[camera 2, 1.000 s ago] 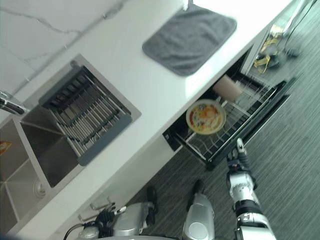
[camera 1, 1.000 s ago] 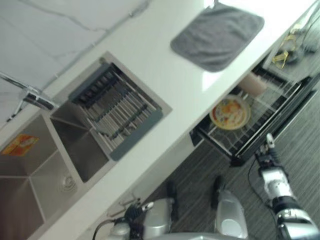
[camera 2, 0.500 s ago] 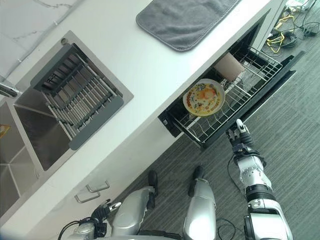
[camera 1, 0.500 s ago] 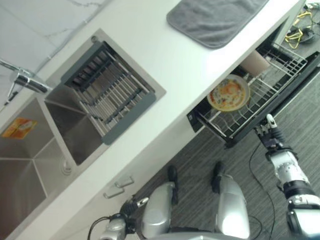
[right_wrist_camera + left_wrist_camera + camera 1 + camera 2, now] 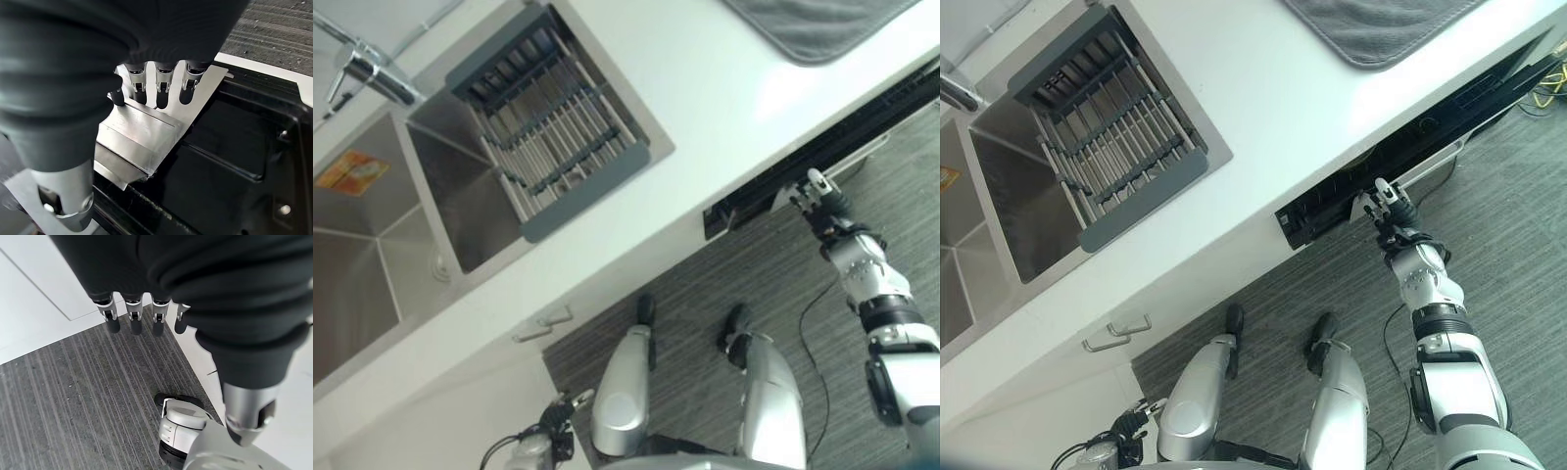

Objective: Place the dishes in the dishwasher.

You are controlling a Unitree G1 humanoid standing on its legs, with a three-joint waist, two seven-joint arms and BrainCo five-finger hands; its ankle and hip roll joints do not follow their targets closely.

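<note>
Now the dishwasher (image 5: 1400, 162) drawer sits almost fully pushed in under the counter (image 5: 705, 88), showing as a dark slot at about 2 o'clock. A second ago the rack stood pulled out with a patterned plate and a cup in it; both are now hidden inside, so the loading looks done and closing is the step in hand. Straight, relaxed fingers of the right hand (image 5: 1389, 208) rest against the door's metal edge. Down low at 7 o'clock, the left hand (image 5: 142, 320) hangs idle, fingers straight, over the striped floor (image 5: 73, 406).

Dishwasher drawer (image 5: 1400, 166) nearly shut under counter (image 5: 1263, 117); floor (image 5: 1518, 255) before it free.
</note>
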